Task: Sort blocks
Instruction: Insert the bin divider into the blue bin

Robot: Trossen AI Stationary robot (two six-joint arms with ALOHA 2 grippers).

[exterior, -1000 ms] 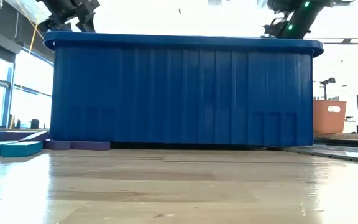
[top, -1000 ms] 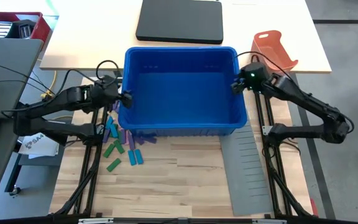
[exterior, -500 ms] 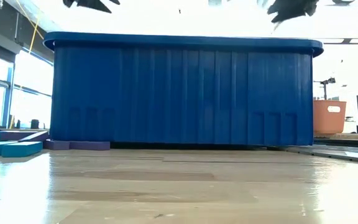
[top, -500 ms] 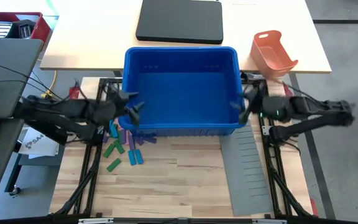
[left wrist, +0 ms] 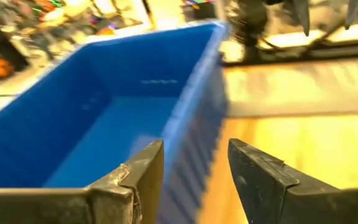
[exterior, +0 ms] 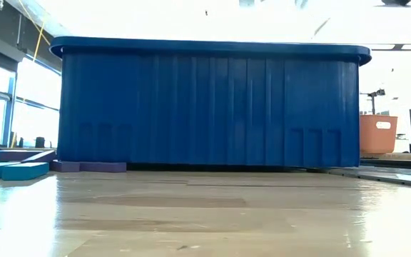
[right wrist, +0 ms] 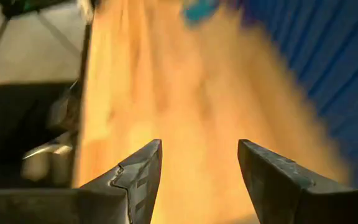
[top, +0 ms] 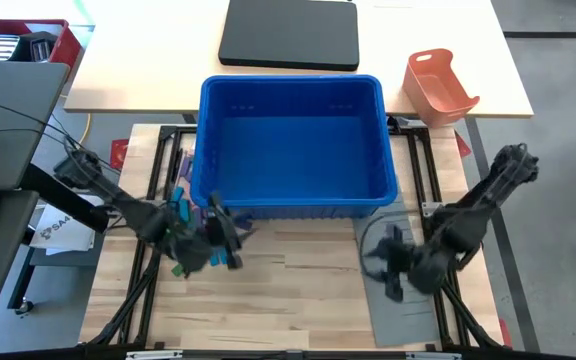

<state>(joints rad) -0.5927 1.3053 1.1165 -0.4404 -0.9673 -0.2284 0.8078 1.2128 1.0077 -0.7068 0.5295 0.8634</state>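
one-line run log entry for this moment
left pincer: open, empty, over blocks | right pincer: open, empty, over divider sheet | blue bin: empty

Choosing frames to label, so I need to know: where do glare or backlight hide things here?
Low view: the room above the blue bin is washed out by bright backlight, and the wooden table carries a pale sheen at its left, yet the blocks there stay readable. High view: even light, no strong shadows or glare.

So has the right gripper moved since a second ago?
Yes. In the high view the right gripper has left the blue bin's right rim and swung toward the table's front, now over the grey slotted sheet.
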